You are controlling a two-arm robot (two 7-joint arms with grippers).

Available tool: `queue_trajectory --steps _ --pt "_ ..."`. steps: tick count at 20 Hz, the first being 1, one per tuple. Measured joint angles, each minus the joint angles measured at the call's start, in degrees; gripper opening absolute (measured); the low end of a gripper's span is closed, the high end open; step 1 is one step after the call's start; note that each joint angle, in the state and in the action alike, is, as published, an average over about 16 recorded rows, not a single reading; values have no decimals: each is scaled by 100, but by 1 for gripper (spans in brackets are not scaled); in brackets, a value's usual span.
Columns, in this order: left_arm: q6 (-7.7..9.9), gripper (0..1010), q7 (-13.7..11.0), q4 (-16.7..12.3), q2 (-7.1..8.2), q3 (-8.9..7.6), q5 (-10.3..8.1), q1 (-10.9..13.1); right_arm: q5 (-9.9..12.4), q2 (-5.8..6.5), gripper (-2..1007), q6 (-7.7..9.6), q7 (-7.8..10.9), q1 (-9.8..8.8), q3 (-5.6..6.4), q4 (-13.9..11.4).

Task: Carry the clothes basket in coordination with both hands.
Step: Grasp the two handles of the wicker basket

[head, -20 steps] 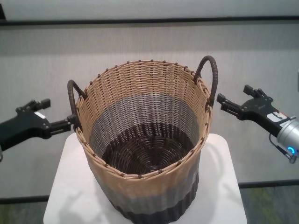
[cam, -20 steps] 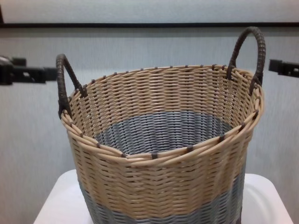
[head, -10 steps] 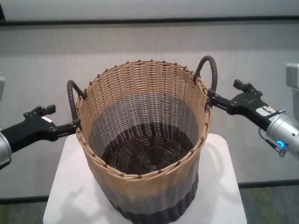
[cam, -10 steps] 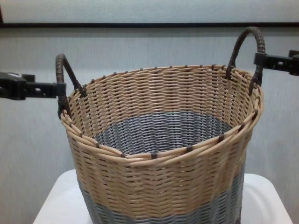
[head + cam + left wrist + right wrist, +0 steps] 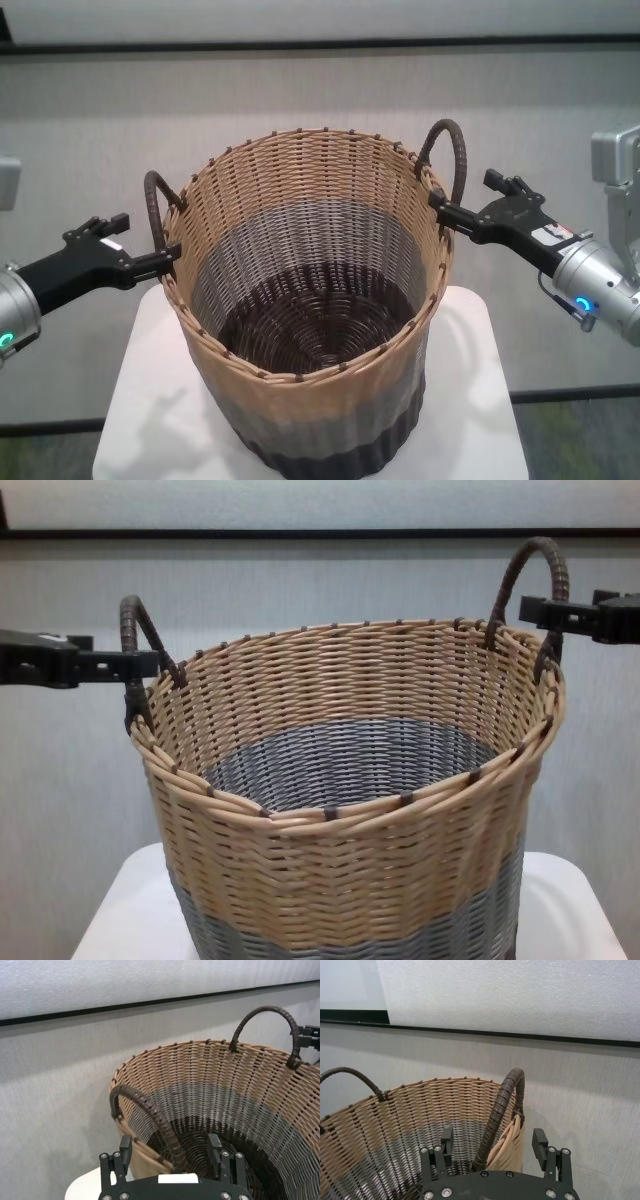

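Tools Straddle Both Basket Handles, Grip Not Yet Made

Basket (image 5: 310, 300) position first: the clothes basket stands upright on a small white tabletop (image 5: 140, 400), filling most of it, with one dark loop handle rising from the rim on each side. It seems to sit centred between the two arms so that each can reach its own handle at about the same height.

On the basket's left side, the left tool (image 5: 165, 258) has its fingers spread apart, and the left wrist view shows the left handle (image 5: 150, 1115) running between them; neither finger is visibly pressed against it. On the basket's right side, the right tool (image 5: 442, 212) is likewise spread wide, with the right handle (image 5: 502, 1110) standing between its fingers in the right wrist view. Both tools come in roughly level from the outside, which suits a lift where the load hangs evenly from the two loops. Closing on both handles looks like the step in hand.

Behind the basket is a plain grey wall (image 5: 320, 90) with a dark strip across it. The basket's inside looks empty. Nothing stands between either tool and its handle; the only things close by are the woven rim just inside each loop and the tabletop edge below.
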Motion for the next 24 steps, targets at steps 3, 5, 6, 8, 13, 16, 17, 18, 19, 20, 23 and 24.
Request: queue_trajectory --steps 3,5,6,8,13,16,17,18,19,20,23,24 --pt "-48 1000 -48 111 -76 40 17 -97 -58 -53 1003 7 -3 55 -8 74" --pt "-71 1000 -81 179 -119 67 26 -159 -97 -86 1003 11 -9 92 -11 127" --pt "-80 1000 -99 213 -139 81 30 -190 -117 -103 1003 12 -13 112 -12 156" --pt "-98 1000 -129 280 -176 106 35 -250 -159 -137 1003 13 -20 154 -14 216" --pt "-163 1000 -211 466 -274 151 24 -392 -262 -232 1003 18 -22 272 -24 397" --pt "-211 1000 -264 584 -326 171 5 -470 -307 -284 1003 19 -2 338 -30 488" --pt "-229 1000 -281 623 -343 178 -1 -494 -319 -301 1003 19 4 358 -30 513" --pt "-247 1000 -298 661 -358 183 -7 -516 -329 -316 1003 19 10 376 -30 533" --pt "-264 1000 -314 698 -373 188 -14 -537 -337 -330 1003 19 15 392 -30 549" --pt "-280 1000 -331 733 -386 193 -22 -557 -345 -343 1003 20 21 407 -29 564" --pt "-327 1000 -377 822 -417 206 -43 -603 -363 -376 1003 24 32 442 -26 590" --pt "-342 1000 -391 847 -425 210 -50 -615 -369 -387 1003 26 35 452 -25 598"
